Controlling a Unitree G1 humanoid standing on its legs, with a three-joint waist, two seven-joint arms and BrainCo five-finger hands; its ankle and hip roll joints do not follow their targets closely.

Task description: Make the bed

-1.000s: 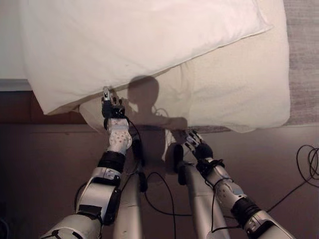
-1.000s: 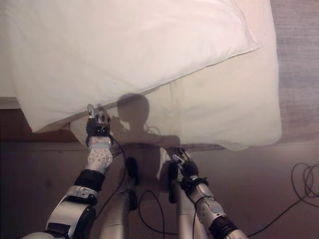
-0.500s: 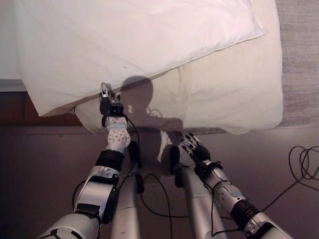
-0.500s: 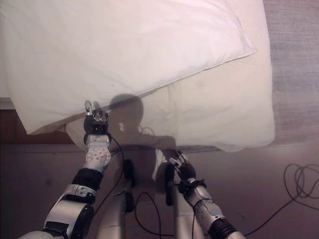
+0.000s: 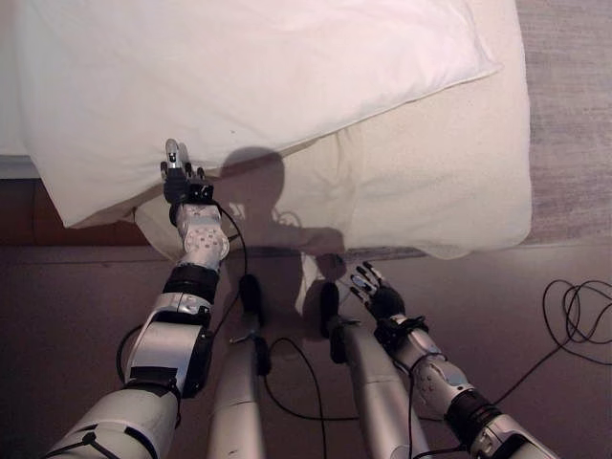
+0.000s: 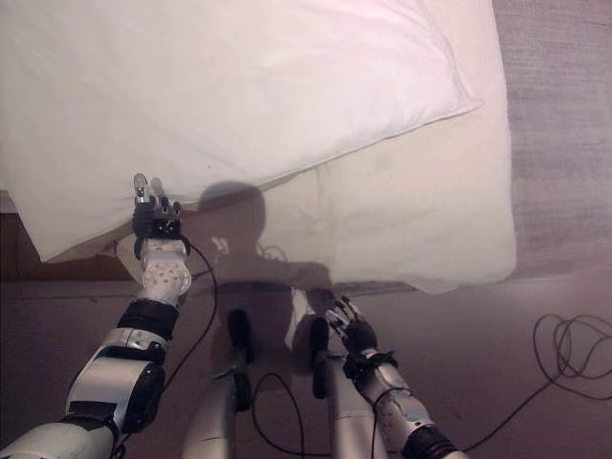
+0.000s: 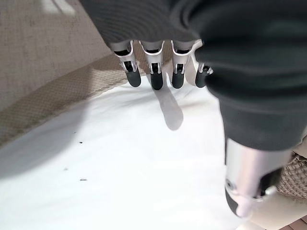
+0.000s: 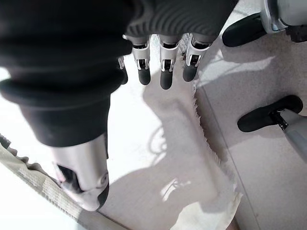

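Note:
A puffy white duvet [image 5: 249,76] lies across the bed, on top of a cream blanket [image 5: 430,182] whose edge hangs over the bed's near side. My left hand [image 5: 186,196] is stretched out at the duvet's near edge, fingers straight and hovering just above the white cloth [image 7: 120,158]; it holds nothing. My right hand [image 5: 380,296] is lower, over the floor below the blanket's hanging edge, fingers spread and empty. Past those fingers [image 8: 163,76] the cream blanket's frayed edge hangs over the bed's near side.
Dark floor [image 5: 76,306] runs along the bed's near side. A grey rug [image 5: 574,115] lies to the right of the bed. Part of the dark wooden bed frame [image 5: 19,206] shows at the left under the duvet's corner.
The view has shifted, moving the bed leftward in the picture. My left hand has reached further forward, over the duvet's edge. My right hand has drawn back a little from the blanket.

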